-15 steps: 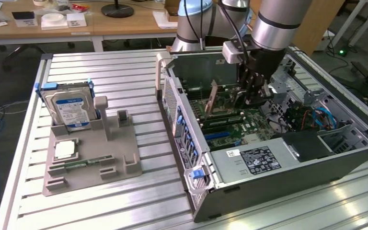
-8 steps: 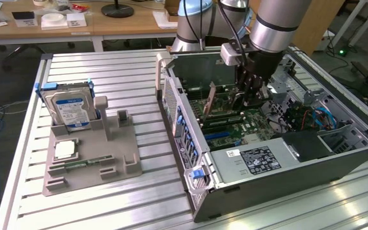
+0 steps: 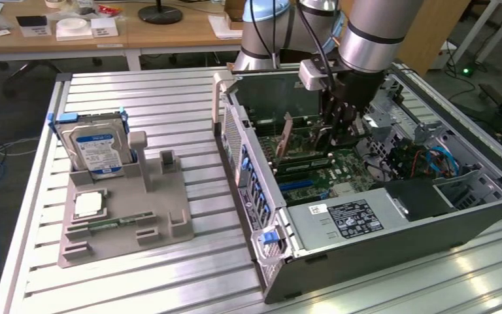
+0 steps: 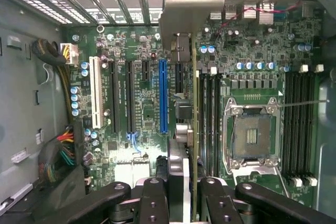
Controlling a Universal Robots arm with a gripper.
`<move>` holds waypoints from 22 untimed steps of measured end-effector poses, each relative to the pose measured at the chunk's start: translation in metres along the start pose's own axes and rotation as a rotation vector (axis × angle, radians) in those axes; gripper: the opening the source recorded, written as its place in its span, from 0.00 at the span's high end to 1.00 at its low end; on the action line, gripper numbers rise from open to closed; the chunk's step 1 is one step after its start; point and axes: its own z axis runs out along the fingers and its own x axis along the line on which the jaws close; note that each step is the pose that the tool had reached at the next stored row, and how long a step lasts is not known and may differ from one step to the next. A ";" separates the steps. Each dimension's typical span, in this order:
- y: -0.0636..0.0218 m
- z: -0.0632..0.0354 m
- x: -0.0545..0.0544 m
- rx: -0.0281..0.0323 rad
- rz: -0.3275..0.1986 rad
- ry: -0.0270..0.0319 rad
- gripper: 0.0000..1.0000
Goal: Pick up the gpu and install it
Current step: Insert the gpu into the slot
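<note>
My gripper (image 4: 181, 203) is shut on the gpu (image 4: 193, 129), which I see edge-on, with a black finger (image 4: 153, 200) on either side of it. Its metal end bracket (image 4: 184, 14) points toward the case's rear slot openings. The card hangs upright over the motherboard (image 4: 142, 108), just beside the long blue slot (image 4: 163, 95). I cannot tell whether its edge touches a slot. In the exterior view the gripper (image 3: 342, 131) reaches down into the open computer case (image 3: 391, 242), with the brownish board of the gpu (image 3: 303, 137) standing on edge below it.
Memory slots and the bare processor socket (image 4: 251, 135) lie on one side of the card, a white slot (image 4: 95, 93) and cable bundles on the other. On the exterior view's left, a grey fixture (image 3: 168, 222) holds a silver hard drive (image 3: 94, 147), a chip (image 3: 89, 204) and a memory stick (image 3: 112, 222).
</note>
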 end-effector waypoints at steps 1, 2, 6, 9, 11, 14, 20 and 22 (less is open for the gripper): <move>0.0006 0.0008 0.000 -0.0004 -0.005 0.0000 0.72; 0.0007 0.0020 0.000 -0.0009 -0.011 -0.0003 0.72; 0.0010 0.0065 0.002 -0.0043 -0.015 -0.0002 0.72; 0.0027 0.0081 0.003 -0.0054 -0.015 -0.0003 0.72; 0.0043 0.0091 0.003 -0.0060 -0.015 -0.0001 0.72; 0.0084 0.0106 0.003 -0.0068 -0.015 0.0000 0.72; 0.0097 0.0130 0.004 -0.0080 -0.016 0.0001 0.72; 0.0099 0.0139 0.006 -0.0080 -0.016 0.0000 0.72</move>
